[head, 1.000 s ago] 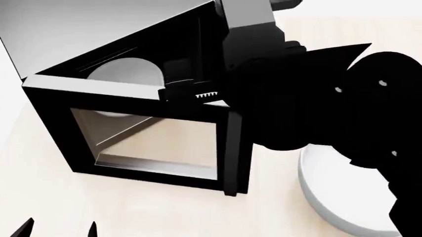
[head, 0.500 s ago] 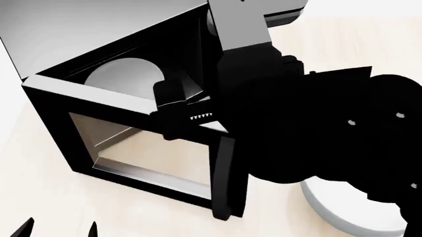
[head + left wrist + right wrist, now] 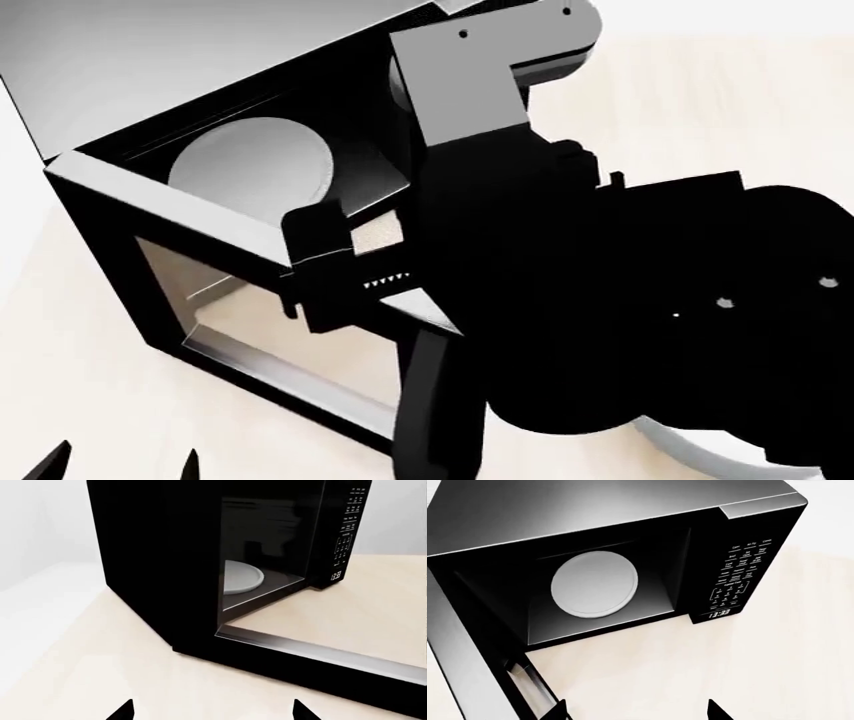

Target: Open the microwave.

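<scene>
Resting nearest, left gripper [image 3: 212, 711] tips spread, holding nothing, low over the pale worktop [image 3: 80, 400]. Right gripper [image 3: 350, 272] at the open door's [image 3: 254, 330] top edge; grip unclear. Beyond, microwave [image 3: 627, 540] on worktop, cavity exposed, white turntable [image 3: 594, 584] inside, keypad [image 3: 737, 572] beside it.

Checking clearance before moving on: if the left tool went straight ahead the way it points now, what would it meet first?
Probably the microwave: the left tool faces its open door, whose lower frame crosses the path, with the white turntable deeper inside. Depth is hard to judge, so the gap is unclear.
</scene>
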Robot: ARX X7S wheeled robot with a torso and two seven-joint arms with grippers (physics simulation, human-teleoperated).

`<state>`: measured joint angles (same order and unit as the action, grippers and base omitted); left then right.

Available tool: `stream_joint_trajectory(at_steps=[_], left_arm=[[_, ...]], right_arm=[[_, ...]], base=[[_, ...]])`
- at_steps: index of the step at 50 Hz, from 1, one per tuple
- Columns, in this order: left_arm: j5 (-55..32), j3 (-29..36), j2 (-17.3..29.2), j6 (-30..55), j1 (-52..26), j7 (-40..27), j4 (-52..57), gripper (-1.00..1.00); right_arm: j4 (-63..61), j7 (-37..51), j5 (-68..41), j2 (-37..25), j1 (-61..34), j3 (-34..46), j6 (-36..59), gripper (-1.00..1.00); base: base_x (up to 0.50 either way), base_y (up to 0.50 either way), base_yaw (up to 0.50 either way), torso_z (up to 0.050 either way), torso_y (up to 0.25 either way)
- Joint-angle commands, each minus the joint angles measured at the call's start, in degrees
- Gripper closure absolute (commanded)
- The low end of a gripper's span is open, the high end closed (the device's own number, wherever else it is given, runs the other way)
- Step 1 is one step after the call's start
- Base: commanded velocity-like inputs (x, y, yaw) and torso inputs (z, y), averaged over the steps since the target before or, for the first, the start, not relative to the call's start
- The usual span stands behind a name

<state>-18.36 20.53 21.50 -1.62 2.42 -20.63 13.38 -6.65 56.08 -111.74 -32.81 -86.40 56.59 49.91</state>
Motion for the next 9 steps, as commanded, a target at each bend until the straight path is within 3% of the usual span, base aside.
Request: stream_joint_trajectory(at_steps=[1,9], left_arm=[[0.03,0.19,0.14,-0.05,0.11,-0.17,0.32,-1.0],[-0.21,0.14,0.31,-0.12,0.18,-0.24,0.52,-1.0]], right_arm=[[-2.49,1.24,-2.13,-0.17,0.4,0.66,0.19,-1.0],[-3.64,1.78,-2.95,0.41,0.61,1.08,0.29,-1.0]], base=[[0.0,0.0,0.0,0.0,0.0],[0.0,0.0,0.0,0.0,-0.001]])
